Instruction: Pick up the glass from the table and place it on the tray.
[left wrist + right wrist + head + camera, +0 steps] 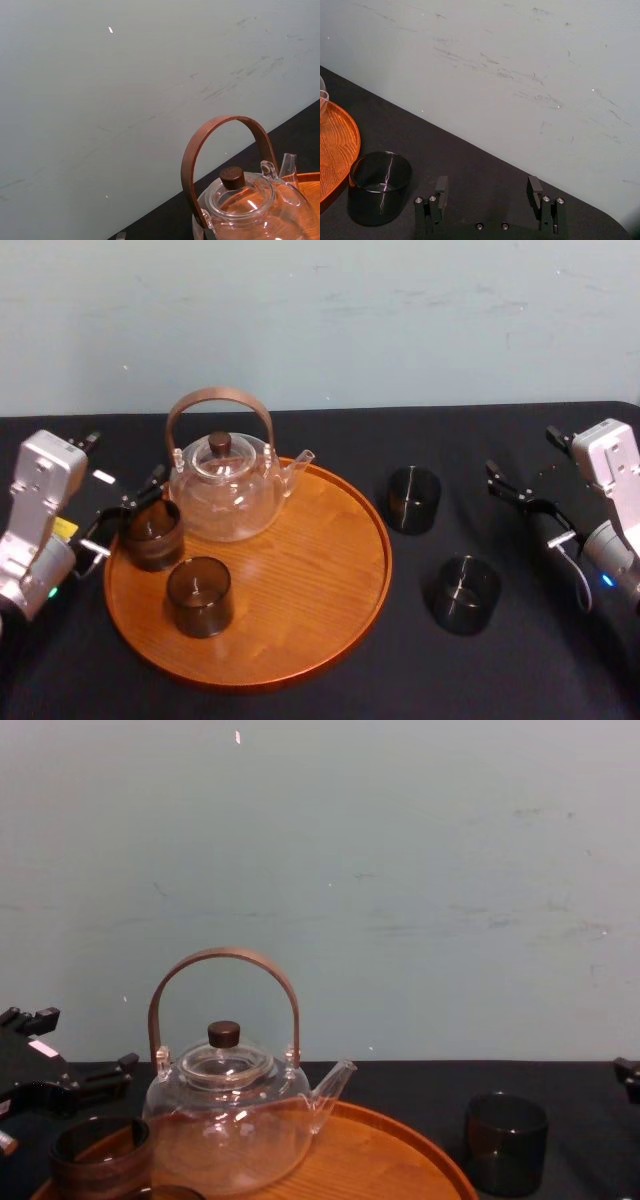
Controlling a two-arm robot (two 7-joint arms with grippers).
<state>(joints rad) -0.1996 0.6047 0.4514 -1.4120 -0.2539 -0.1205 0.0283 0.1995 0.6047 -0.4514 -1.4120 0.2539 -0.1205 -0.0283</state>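
Smoky glass (pixel 413 499), upright on the table (pixel 330 435) beside the tray's (pixel 370 570) right edge. Our right gripper (pixel 487 184), fingers spread, is nearer, with the glass to its left. Our left gripper (pixel 128 510) hovers at the tray's left edge.

Two smoky glasses (pixel 199 595) upright on tray (pixel 320 560); two on table (pixel 540 670).

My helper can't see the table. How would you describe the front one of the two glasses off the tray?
Find the round wooden tray on the black table, where the left gripper is at a third glass. Between the tray and the open right gripper, two dark glasses stand. Yours is the front glass, nearer the robot; the back glass sits by the tray's rim.
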